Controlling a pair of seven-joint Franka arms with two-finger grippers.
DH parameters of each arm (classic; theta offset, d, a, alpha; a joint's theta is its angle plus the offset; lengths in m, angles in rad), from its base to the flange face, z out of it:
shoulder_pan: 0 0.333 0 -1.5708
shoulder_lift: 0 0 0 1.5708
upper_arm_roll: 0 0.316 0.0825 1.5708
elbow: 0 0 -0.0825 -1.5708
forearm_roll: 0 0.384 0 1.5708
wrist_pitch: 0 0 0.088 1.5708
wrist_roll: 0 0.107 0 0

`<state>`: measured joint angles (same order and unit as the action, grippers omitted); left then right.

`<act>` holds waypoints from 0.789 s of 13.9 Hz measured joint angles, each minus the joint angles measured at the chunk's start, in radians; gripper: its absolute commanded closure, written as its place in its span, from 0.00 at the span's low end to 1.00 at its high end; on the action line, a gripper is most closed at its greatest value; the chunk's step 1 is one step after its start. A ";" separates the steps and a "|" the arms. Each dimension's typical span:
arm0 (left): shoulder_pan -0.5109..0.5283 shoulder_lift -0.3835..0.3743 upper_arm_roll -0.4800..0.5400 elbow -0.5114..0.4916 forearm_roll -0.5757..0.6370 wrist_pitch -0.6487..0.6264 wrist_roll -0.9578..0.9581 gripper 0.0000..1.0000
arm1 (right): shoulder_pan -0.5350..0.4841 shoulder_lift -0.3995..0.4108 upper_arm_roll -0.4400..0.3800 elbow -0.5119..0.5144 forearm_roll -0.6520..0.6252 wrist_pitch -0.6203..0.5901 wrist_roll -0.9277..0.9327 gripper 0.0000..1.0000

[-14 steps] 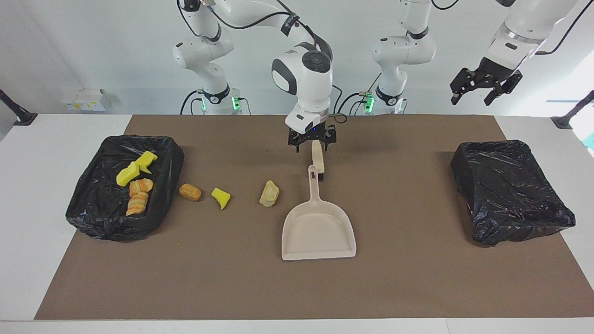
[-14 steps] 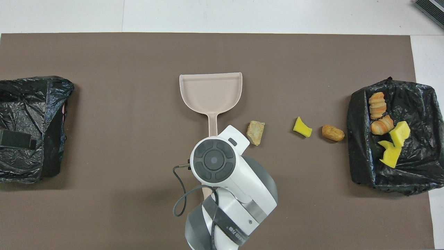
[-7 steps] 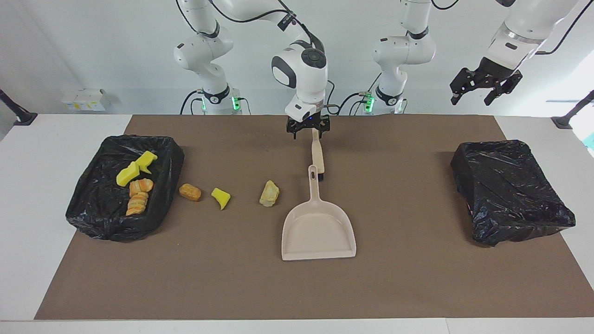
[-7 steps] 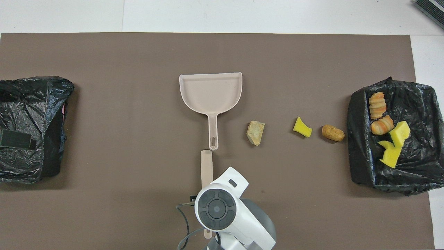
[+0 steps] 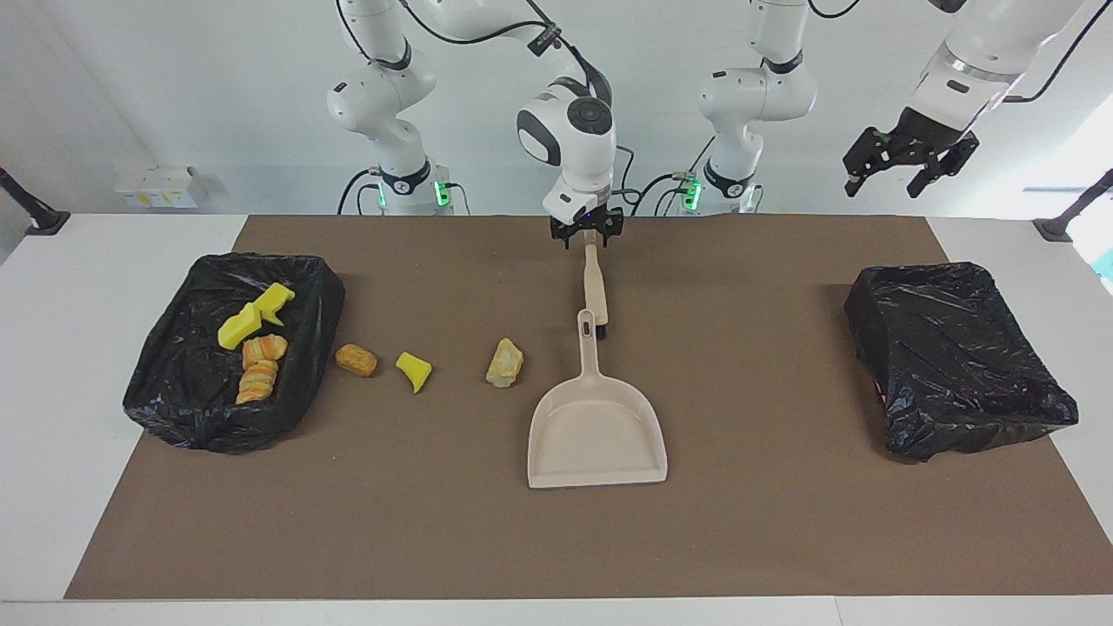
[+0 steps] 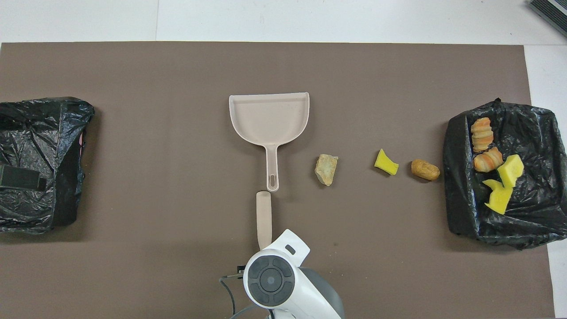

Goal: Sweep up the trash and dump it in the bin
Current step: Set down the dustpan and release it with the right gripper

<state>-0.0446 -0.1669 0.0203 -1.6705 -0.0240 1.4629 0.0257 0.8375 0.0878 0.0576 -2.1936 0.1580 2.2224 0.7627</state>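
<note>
Three pieces of trash lie on the brown mat: a tan rock-like bit point(image 5: 505, 362) point(image 6: 326, 169), a yellow wedge point(image 5: 415, 369) point(image 6: 386, 162) and an orange-brown chunk point(image 5: 356, 360) point(image 6: 425, 169). Several more scraps point(image 5: 255, 341) sit in the black-lined bin point(image 5: 174, 391) point(image 6: 460, 208) at the right arm's end. The beige dustpan point(image 5: 596, 430) point(image 6: 269, 117) lies mid-mat, its handle toward the robots. The beige hand brush point(image 5: 595, 291) point(image 6: 264, 217) lies in line with it. My right gripper point(image 5: 591, 239) is down at the brush's robot-side end. My left gripper point(image 5: 900, 174) waits open, raised.
A second black-lined bin point(image 5: 952, 356) point(image 6: 40, 164) stands at the left arm's end of the mat. In the overhead view the right arm's wrist point(image 6: 270, 279) covers its gripper and the brush's near end. White table point(image 5: 52, 365) borders the mat.
My right gripper has drawn back toward the robots along the brush, from over the dustpan handle's tip to the brush's end. Brush, dustpan and trash have not moved.
</note>
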 measured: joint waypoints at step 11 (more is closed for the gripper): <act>0.000 0.000 0.000 0.000 0.000 0.000 0.000 0.00 | 0.007 0.000 -0.001 0.022 0.015 -0.068 0.000 1.00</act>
<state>-0.0446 -0.1669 0.0203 -1.6704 -0.0240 1.4629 0.0257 0.8443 0.0874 0.0566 -2.1715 0.1729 2.1545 0.7628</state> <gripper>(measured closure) 0.000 0.744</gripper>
